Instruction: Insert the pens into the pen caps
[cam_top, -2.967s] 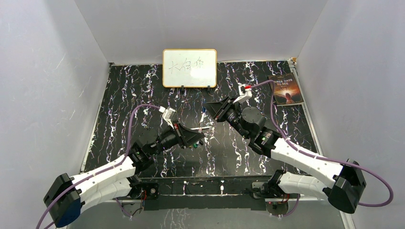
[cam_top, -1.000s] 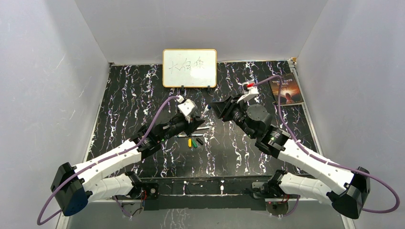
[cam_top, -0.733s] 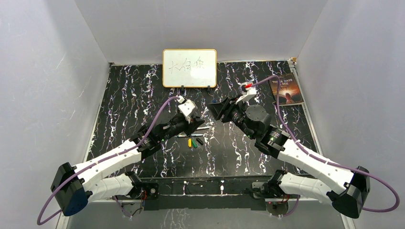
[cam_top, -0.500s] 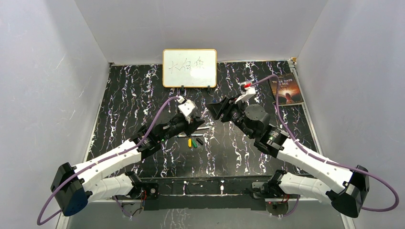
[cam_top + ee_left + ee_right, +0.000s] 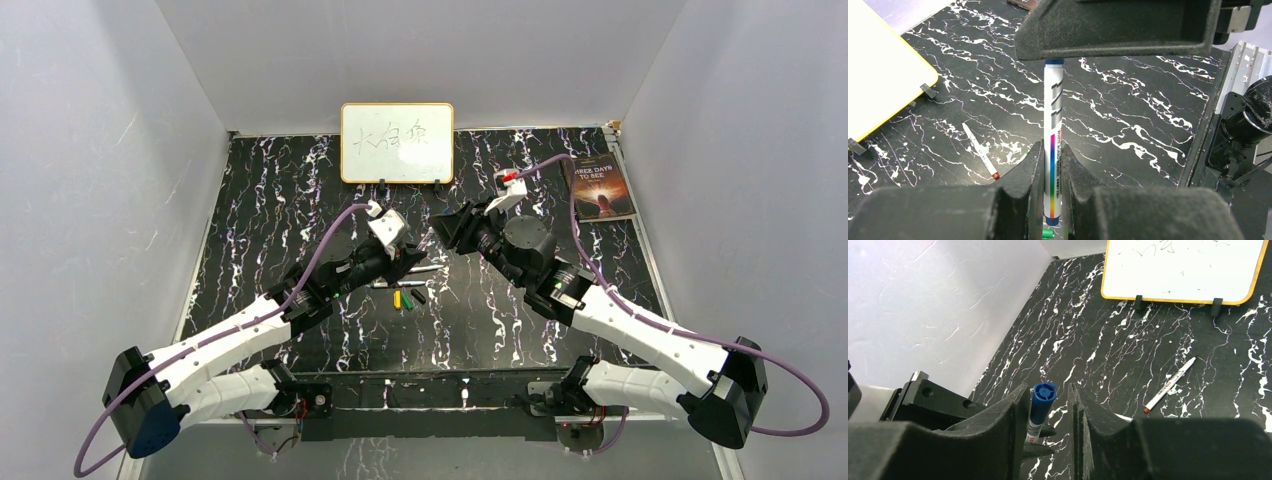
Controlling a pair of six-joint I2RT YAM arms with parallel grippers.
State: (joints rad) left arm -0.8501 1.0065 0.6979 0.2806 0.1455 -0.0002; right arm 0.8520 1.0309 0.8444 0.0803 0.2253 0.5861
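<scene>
Now we've got the left gripper [image 5: 1052, 150] pinching the pen [image 5: 1053, 110] by its barrel, aimed at the right gripper [image 5: 1048, 388] so the blue cap [image 5: 1042, 393] sits on its far end; those jaws stand spread either side, not squeezing.

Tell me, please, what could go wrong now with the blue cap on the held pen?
1. The right gripper has its jaws wider than the blue cap. If the cap is not fully seated, it may drop off.
2. The left gripper pinches the pen only near the end far from the cap, so a sideways push there could tilt the pen or make it slip.
</scene>
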